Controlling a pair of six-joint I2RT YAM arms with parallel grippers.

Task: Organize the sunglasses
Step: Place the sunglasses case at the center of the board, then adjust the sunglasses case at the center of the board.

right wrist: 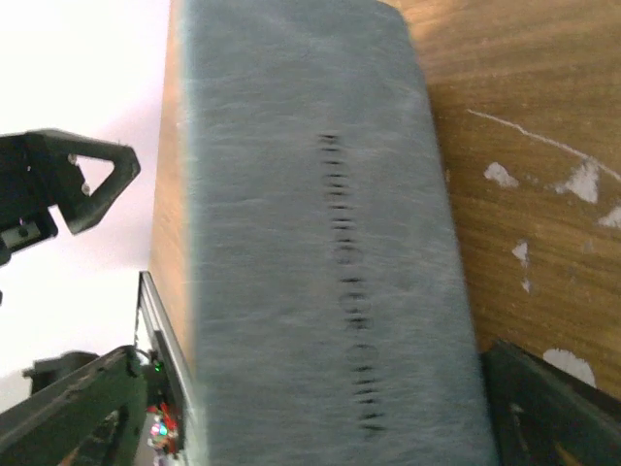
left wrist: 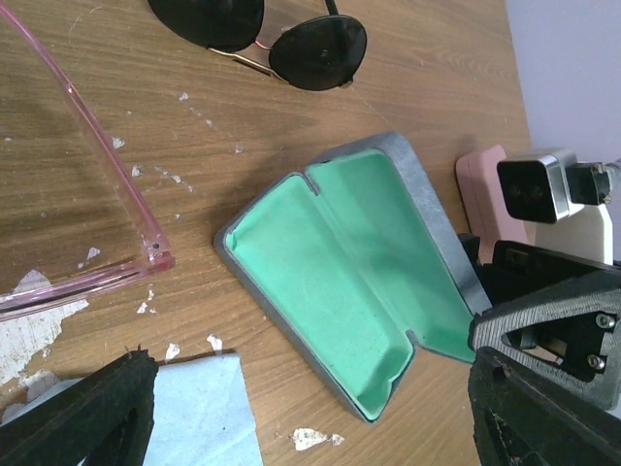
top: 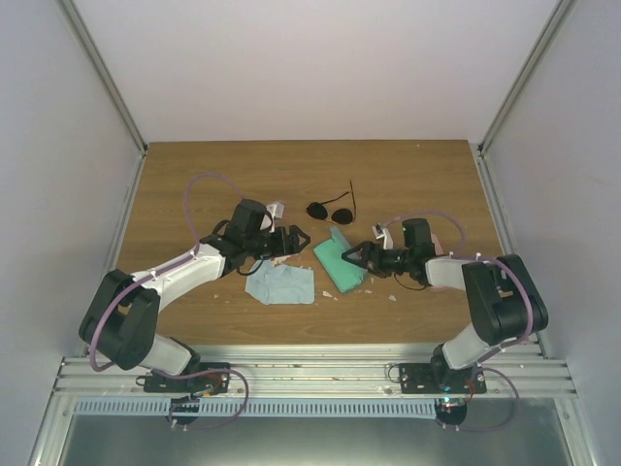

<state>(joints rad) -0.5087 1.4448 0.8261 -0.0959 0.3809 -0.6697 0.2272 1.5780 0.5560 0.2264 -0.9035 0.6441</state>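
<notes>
From the overhead feed I see the black sunglasses lying folded open on the table, towards the back and apart from both arms. The grey case lies open in front of them, its green lining up. My left gripper hovers just left of the case, jaws spread wide and holding nothing. Under it the left wrist camera shows a corner of the blue cloth and, to one side, the pink sunglasses flat on the wood with one temple stretched out. My right gripper is at the case's right edge. On its own camera the grey shell fills the space between the parted fingers, with daylight on one side, so I read it as open. I cannot tell whether the other finger touches the shell. A pink case sits just beyond the right arm.
</notes>
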